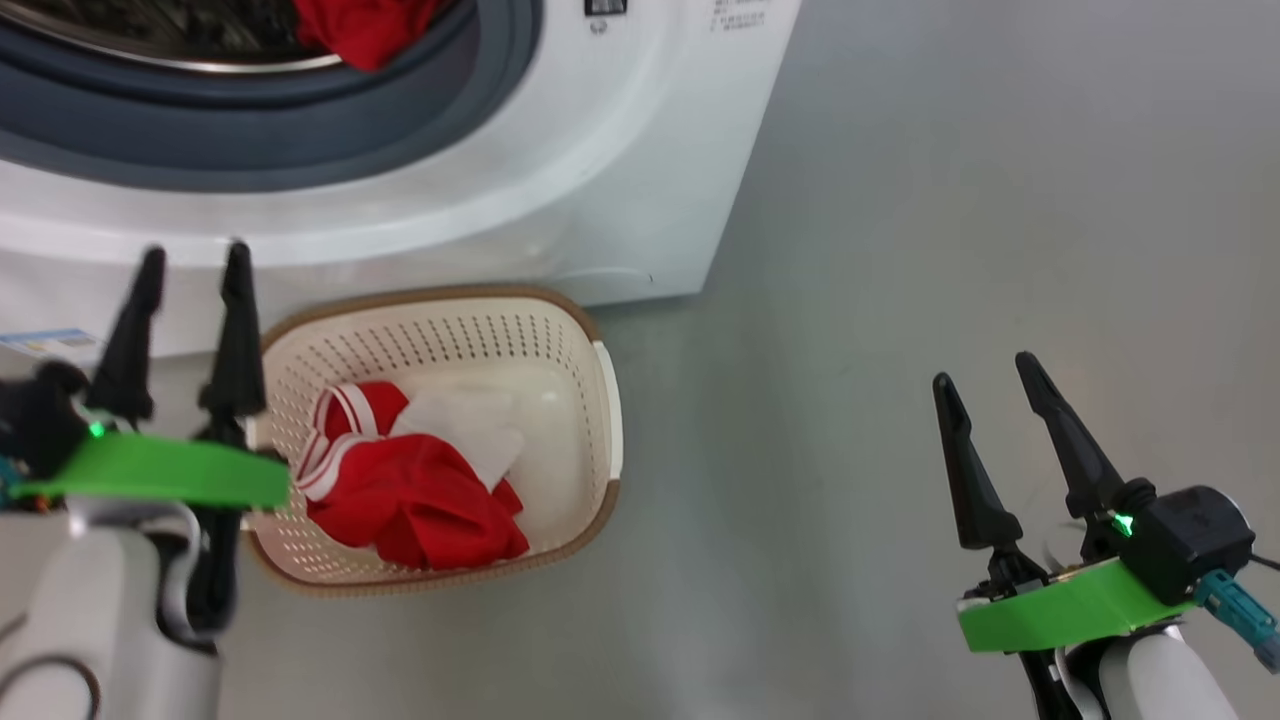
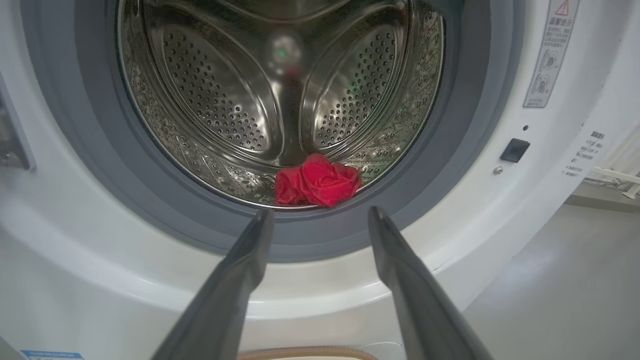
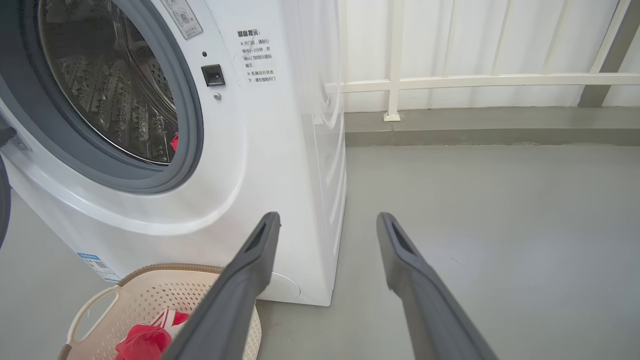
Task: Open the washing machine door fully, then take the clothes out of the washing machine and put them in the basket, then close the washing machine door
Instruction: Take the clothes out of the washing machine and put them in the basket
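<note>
Looking down from the head, we see our left gripper (image 1: 194,258) raised at the lower left, its two dark fingers pointing up, spread apart and holding nothing. Its fingertips lie over the white front of the washing machine (image 1: 620,150), just beside the left rim of the basket (image 1: 430,293). Our right gripper (image 1: 983,372) stands well apart at the lower right over the grey floor (image 1: 900,200), also spread and empty. The cream basket sits on the floor against the machine's foot and holds red-and-white clothes (image 1: 410,500), with a striped band showing at their left. A red garment (image 1: 360,30) lies at the drum's mouth above.

From the left wrist, our fingers aim at the open steel drum (image 2: 225,100). The red garment (image 2: 317,186), crumpled, rests at the drum's lower lip, just beyond the fingertips and between them, not touching.

From the right wrist, our spread fingers point past the machine's right corner (image 3: 320,200) toward the floor. The basket (image 3: 150,295) lies at the lower left, partly hidden behind one finger, with red cloth (image 3: 142,342) inside.
</note>
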### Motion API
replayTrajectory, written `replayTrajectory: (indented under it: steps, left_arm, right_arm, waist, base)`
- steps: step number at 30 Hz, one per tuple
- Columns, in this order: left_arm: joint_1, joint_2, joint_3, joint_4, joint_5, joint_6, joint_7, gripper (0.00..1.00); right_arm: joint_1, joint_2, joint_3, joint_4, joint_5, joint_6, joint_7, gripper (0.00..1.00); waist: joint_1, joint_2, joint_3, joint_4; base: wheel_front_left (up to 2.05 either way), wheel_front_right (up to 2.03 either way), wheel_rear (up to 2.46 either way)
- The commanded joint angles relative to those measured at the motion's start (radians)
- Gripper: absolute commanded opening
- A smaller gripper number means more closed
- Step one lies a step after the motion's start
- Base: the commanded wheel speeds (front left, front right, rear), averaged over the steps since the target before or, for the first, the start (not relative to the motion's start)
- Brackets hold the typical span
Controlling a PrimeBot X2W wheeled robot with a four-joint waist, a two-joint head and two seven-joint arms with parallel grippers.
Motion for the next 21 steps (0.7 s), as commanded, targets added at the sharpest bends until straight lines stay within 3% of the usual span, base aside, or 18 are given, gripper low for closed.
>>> replayTrajectory:
  steps: [1,21]
  left_arm:
    - [-0.045,0.045,0.031,0.002,-0.002,-0.007,-0.009,1.0]
    - [-0.563,0.167,-0.144,0.354,-0.036,-0.016,-0.007,1.0]
  right_arm:
    - [-0.025,-0.01,0.025,-0.027,0.01,0.006,-0.006,1.0]
    - [-0.106,-0.01,0.062,-0.025,0.023,0.006,-0.006,1.0]
  waist:
    - [0.0,-0.0001,0.059,-0.018]
    - [0.0,-0.0001,0.211,-0.037]
  base:
    - [0.0,0.0,0.0]
    - [0.0,0.0,0.0]
